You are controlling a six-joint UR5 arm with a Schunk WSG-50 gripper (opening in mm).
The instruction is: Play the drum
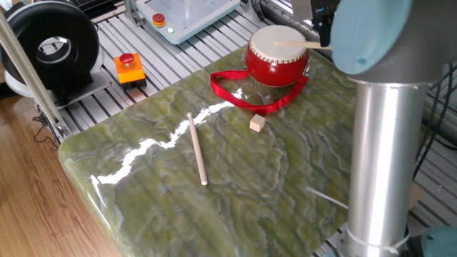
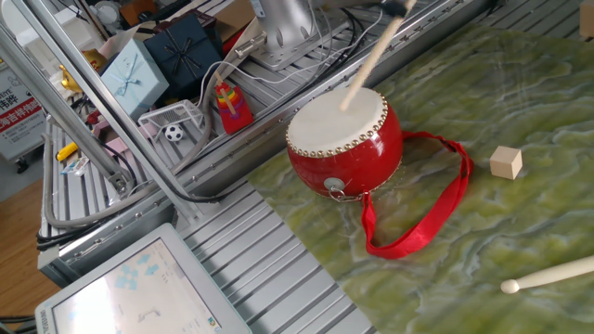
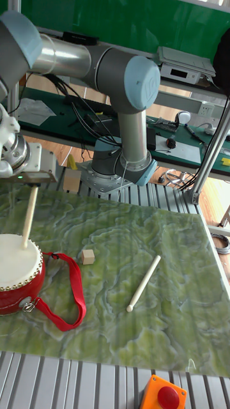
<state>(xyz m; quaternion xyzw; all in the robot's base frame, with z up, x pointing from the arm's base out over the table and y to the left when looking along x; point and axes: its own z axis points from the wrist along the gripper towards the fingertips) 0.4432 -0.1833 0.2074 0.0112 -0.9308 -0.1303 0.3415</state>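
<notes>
Gripper clamped on a drumstick, tip at the skin of the drum near the tabletop edge. Risk: an off-centre stroke could push the drum off.

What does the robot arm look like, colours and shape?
The arm is built of thick silver-grey metal tubes joined by rounded joints with pale blue caps. Its wrist ends in a boxy grey gripper. Black cables trail behind its base.
</notes>
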